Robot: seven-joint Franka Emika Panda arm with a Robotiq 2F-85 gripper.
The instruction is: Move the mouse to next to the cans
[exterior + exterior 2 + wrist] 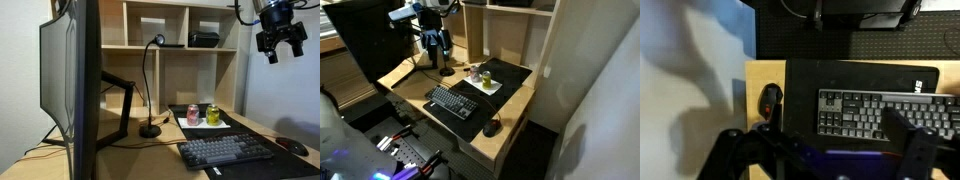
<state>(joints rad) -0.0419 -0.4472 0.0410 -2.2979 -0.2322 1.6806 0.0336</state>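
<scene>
Fingers [912, 140] spread wide, nothing between them; gripper [283, 52] open and empty, hanging high over the desk [520, 100], clear of everything. In wrist view the gripper [820, 155] comes in from the bottom edge, both fingers dark and blurry.

Mouse [292, 146]: black, low, sits at one short end of the keyboard [225, 150], near it but not touching. In wrist view the mouse [771, 98] looks to be on the bare wood strip just beside the black mat [860, 75]. In an exterior view the mouse [493, 127] is near the desk's front corner, at the mat [510, 80] edge.

Cans: pink-red can [193, 114] and yellow-green can [213, 114] upright, side by side, on a white tray [205, 125] behind the keyboard. They also show in an exterior view as a pair, cans [482, 75], on the tray [490, 88], clear enough to tell colours. Mouse and cans well apart, with the keyboard [452, 101] off to one side.

Other stuff: big monitor [70, 80] on an arm mount, seen edge-on; black gooseneck stand [150, 85] w/ round base beside the tray; wooden shelves [180, 25] at the back w/ a black box [204, 40] in one compartment. Keyboard [880, 110] fills the right half of wrist view.
</scene>
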